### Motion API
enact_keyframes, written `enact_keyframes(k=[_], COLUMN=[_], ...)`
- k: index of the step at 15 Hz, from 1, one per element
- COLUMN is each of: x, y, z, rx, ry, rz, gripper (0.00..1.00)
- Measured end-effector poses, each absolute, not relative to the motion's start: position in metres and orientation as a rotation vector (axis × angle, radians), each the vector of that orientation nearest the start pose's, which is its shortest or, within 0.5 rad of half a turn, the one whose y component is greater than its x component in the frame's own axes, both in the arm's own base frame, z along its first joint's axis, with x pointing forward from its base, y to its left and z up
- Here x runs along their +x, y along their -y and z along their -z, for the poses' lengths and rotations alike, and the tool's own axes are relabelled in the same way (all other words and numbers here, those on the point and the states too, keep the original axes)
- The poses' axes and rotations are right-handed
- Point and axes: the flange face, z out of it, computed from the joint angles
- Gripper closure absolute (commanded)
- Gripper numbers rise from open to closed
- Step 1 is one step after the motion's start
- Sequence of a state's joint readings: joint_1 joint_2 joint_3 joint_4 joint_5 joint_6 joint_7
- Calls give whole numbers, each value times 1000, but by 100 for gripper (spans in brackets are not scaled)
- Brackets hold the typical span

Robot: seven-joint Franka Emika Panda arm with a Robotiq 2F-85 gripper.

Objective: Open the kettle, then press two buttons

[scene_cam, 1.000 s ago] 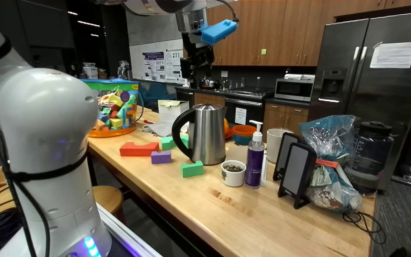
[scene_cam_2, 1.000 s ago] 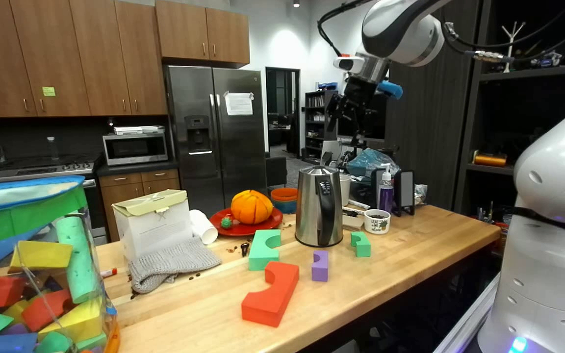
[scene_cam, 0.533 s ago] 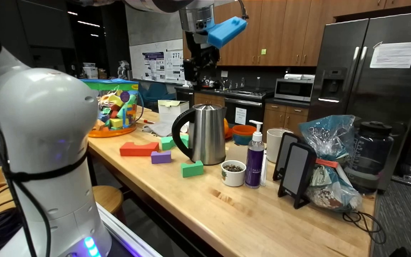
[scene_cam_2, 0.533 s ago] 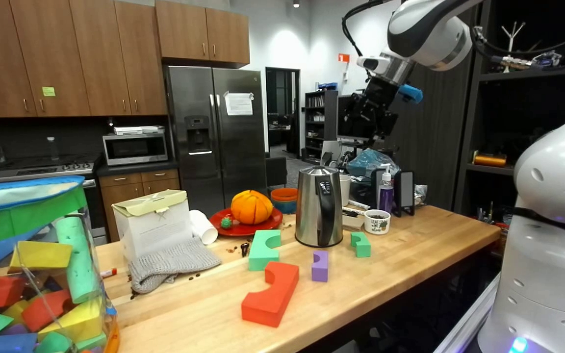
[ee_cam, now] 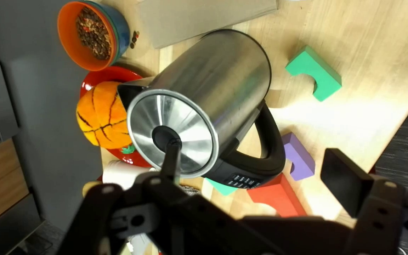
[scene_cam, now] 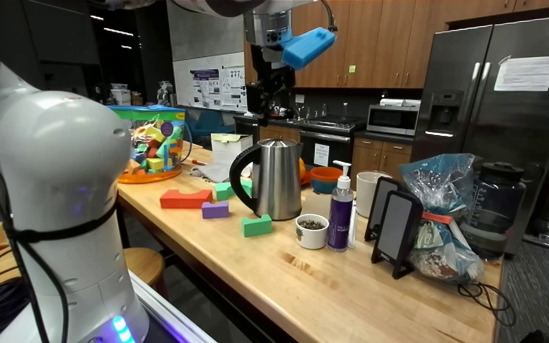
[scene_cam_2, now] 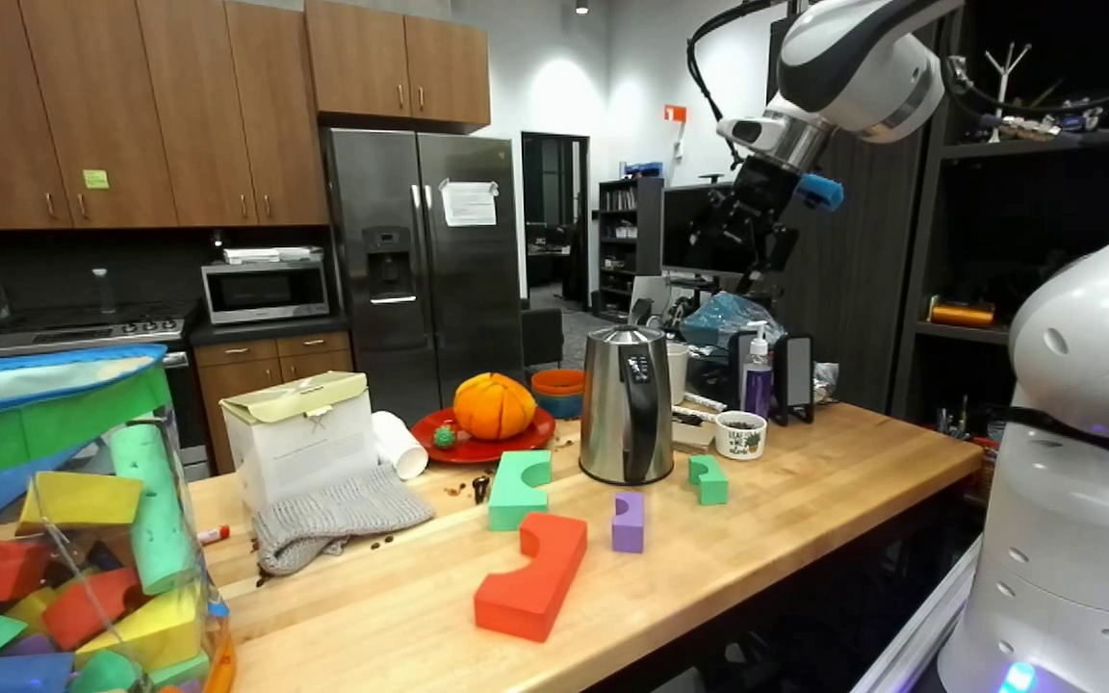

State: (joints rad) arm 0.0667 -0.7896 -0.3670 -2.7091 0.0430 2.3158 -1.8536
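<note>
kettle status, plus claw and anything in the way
Claw open, holding nothing, higher than the kettle and not touching it. Kettle upright, lid shut. Purple block low on the handle side, likely no obstacle.

We see the tapered silver kettle [scene_cam_2: 610,414] upright on the wooden table [scene_cam: 374,305], its handle [ee_cam: 257,163] a black loop. From above we find its lid [ee_cam: 190,124] closed, silver with a dark centre [ee_cam: 160,136]; pale markings dot the button panel [ee_cam: 244,180] atop the handle.
</note>
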Motion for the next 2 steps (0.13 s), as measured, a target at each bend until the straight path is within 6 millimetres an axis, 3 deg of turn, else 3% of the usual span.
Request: enact_keyframes(k=[2], x=[337], y=[105], z=[-479], rx=[2046], ry=[-2080], rz=[-643], gripper=[0])
